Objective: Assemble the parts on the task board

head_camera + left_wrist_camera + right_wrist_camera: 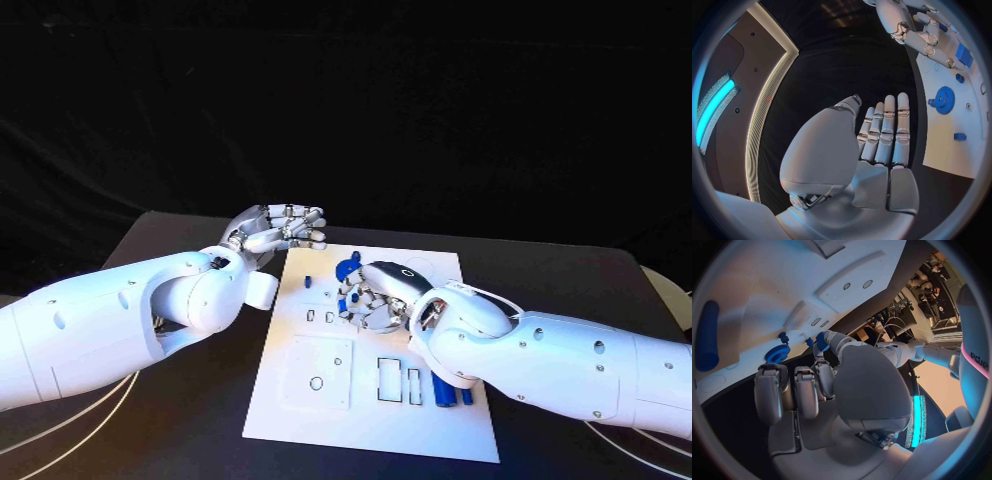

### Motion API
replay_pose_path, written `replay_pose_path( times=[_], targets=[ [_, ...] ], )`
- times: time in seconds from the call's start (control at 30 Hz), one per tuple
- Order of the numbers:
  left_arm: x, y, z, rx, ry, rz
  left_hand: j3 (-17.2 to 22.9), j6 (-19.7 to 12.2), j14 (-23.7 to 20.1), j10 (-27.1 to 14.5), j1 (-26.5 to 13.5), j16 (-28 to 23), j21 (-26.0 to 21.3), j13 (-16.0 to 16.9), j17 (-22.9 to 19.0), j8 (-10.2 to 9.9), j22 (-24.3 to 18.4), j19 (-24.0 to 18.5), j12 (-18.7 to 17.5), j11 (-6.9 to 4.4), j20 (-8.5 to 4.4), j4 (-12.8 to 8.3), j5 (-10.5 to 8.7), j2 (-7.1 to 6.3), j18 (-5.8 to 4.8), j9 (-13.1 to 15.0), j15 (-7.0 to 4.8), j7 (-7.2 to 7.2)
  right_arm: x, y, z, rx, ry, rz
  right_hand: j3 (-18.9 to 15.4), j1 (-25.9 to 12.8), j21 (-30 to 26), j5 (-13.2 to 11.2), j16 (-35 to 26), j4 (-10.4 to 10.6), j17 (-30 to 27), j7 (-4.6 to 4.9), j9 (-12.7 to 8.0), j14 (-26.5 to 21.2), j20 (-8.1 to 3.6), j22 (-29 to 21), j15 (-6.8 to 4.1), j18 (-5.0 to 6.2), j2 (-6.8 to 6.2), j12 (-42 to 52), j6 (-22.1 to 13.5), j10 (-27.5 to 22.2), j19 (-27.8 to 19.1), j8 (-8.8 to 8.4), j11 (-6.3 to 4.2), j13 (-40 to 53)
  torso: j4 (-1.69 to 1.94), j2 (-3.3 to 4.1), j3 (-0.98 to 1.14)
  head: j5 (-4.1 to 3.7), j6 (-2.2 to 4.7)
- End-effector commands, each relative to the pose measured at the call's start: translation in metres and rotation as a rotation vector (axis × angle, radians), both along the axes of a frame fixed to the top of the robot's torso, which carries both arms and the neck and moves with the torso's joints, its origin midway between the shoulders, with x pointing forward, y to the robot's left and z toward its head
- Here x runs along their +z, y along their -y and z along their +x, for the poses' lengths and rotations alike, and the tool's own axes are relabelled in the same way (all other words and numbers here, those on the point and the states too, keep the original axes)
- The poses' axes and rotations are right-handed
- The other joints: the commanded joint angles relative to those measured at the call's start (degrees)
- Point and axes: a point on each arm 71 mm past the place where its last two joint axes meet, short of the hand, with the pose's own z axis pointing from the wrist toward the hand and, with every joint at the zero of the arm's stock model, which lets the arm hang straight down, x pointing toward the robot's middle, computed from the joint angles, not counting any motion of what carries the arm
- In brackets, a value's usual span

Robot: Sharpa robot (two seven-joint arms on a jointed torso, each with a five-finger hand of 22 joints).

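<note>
While my left hand (281,228) idles straight-fingered and empty, my right hand (378,297) pinches a small blue plastic peg (821,340): light, stiff, slippery, best gripped mid-shaft.

No text, label or number can be read except some lettering on my body (faint marks stay illegible).

White task board (310,400) flat mid-table; blue gear (944,99) flat on it; blue rods (441,394) near edge.
</note>
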Motion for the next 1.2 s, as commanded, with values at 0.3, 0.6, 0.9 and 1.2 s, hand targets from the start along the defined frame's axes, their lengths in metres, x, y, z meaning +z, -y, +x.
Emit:
replay_pose_path(
  times=[0.3, 0.6, 0.9, 1.2],
  targets=[
    [0.001, 0.004, -0.001, -0.025, 0.005, -0.010, 0.39, -0.28, -0.39, 0.09, -0.13, 0.15, 0.24, 0.02, 0.08, -0.23, 0.08, -0.44, -0.36, 0.15, 0.16, 0.06, -0.22, -0.43, 0.62, -0.07, 0.20, 0.81, -0.014, -0.015, -0.001, 0.027, 0.013, -0.092, 0.27, -0.29, -0.50, 0.38, 0.25, -0.03, 13.62, 0.04, 0.87, 5.76, -0.30, 8.91, -0.33, -0.62, 0.34, 0.05, 0.21, 0.04, 0.85, 0.46, 0.09, 1.31, 0.15, 0.11, 0.07, 0.89, -0.25],
    [0.002, 0.004, -0.002, -0.027, 0.010, -0.006, 0.43, -0.27, -0.43, 0.12, -0.14, 0.14, 0.26, 0.03, 0.11, -0.21, 0.09, -0.51, -0.36, 0.14, 0.17, 0.07, -0.23, -0.45, 0.60, -0.06, 0.20, 0.80, -0.020, -0.015, 0.002, 0.014, 0.015, -0.115, 0.27, -0.31, -0.49, 0.39, 0.26, -0.03, 13.65, 0.04, 0.87, 5.76, -0.30, 8.92, -0.33, -0.62, 0.34, 0.08, 0.20, 0.07, 0.85, 0.46, 0.09, 1.36, 0.05, 0.12, 0.07, 0.94, -0.53],
    [0.002, 0.003, -0.002, -0.023, 0.012, -0.004, 0.46, -0.28, -0.46, 0.12, -0.16, 0.14, 0.29, 0.03, 0.13, -0.21, 0.11, -0.56, -0.37, 0.15, 0.18, 0.08, -0.23, -0.47, 0.60, -0.06, 0.21, 0.80, -0.022, -0.013, 0.004, 0.013, 0.043, -0.136, 0.27, -0.33, -0.66, 0.41, 0.21, -0.04, 13.48, 0.04, 0.88, 5.73, -0.30, 8.76, -0.33, -0.57, 0.33, -0.04, 0.19, -0.05, 0.72, 0.47, 0.09, 1.21, 0.04, 0.09, 0.12, 0.73, -0.60],
    [0.002, 0.002, -0.002, -0.023, 0.012, -0.004, 0.46, -0.28, -0.46, 0.12, -0.16, 0.14, 0.29, 0.03, 0.13, -0.21, 0.11, -0.56, -0.37, 0.15, 0.18, 0.08, -0.23, -0.47, 0.60, -0.06, 0.21, 0.80, -0.025, -0.014, 0.004, 0.012, 0.042, -0.148, 0.18, -0.48, -0.57, 0.47, 0.24, -0.09, 13.59, 0.05, 0.92, 5.75, -0.28, 8.86, -0.31, -0.60, 0.15, -0.01, 0.13, -0.03, 0.80, 0.51, 0.11, 1.27, 0.07, 0.13, 0.11, 0.78, -0.63]
  ],
)
